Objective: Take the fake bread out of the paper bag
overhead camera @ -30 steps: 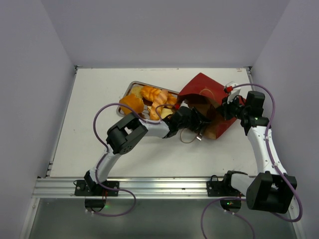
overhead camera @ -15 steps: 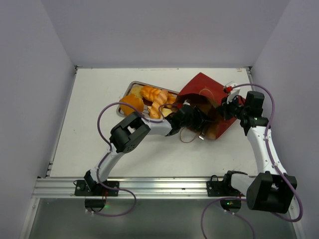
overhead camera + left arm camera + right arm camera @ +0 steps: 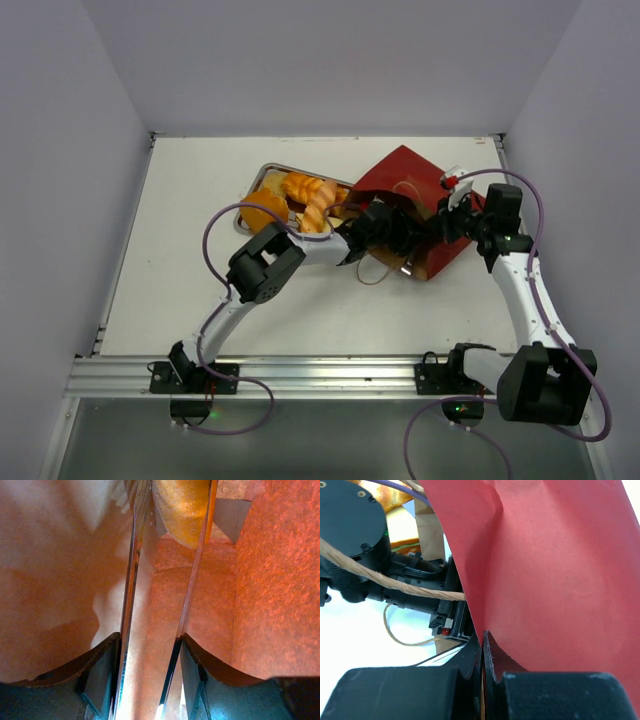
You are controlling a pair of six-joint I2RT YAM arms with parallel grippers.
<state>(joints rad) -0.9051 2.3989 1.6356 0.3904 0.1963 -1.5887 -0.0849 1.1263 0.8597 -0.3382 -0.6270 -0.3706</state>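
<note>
One golden piece of the fake bread sits deep inside the paper bag, which lies on its side just beside the metal tray holding other pieces. Over the last second the left gripper has pushed further into the bag, and its jaws now stand apart around the piece, seemingly not yet squeezing. The right gripper stays pinched on the bag's red edge, so closing and withdrawing look next

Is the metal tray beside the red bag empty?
No, several orange bread pieces already lie in the metal tray, seen from above.
</note>
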